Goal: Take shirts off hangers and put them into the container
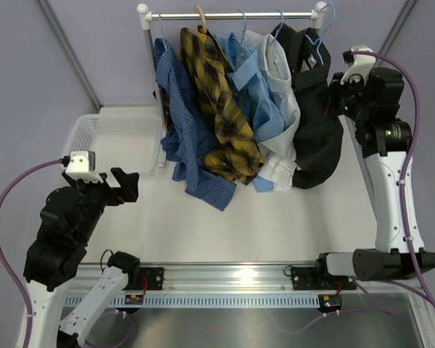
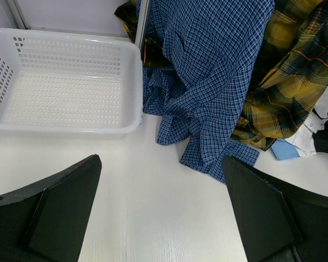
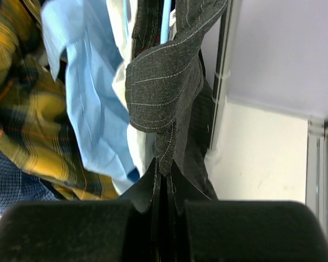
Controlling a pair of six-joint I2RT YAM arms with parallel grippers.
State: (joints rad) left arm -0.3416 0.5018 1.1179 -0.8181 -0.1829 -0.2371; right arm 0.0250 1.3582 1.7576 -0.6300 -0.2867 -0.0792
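Up high on the right side, the right arm [image 1: 393, 203]: forearm rising steeply from its base at the near edge, wrist bent leftward toward the right end of the clothes rail [image 1: 232, 14]. At its tip, the right gripper [image 1: 332, 101], pinched almost flat on a fold of the black pinstriped shirt [image 1: 315, 141]. Seen from the right wrist: dark striped cloth squeezed between the two fingers [image 3: 71, 229], a collar-like flap hanging just above the pinch. Same shirt hung on a light-blue hanger [image 3: 165, 22], last at the right of the row, lower part slumped onto the table [image 1: 239, 225].

Leftward along the rail, in order: white shirt [image 1: 283, 109], light blue shirt [image 1: 252, 90], yellow-and-dark plaid shirt [image 1: 225, 109], dark blue check shirt [image 1: 188, 130], all with tails pooled on the tabletop.

Low at the near left corner, the left arm [image 1: 58, 232]: folded on itself, wrist about level. At its end, the left gripper [image 1: 123, 185], spread wide with no grip on anything, poised over bare tabletop. Ahead and to the left of it, the white laundry basket [image 2: 71, 128], with the hem of the dark blue check shirt just beside its right wall. Well apart from the black pinstriped shirt, across the whole row.
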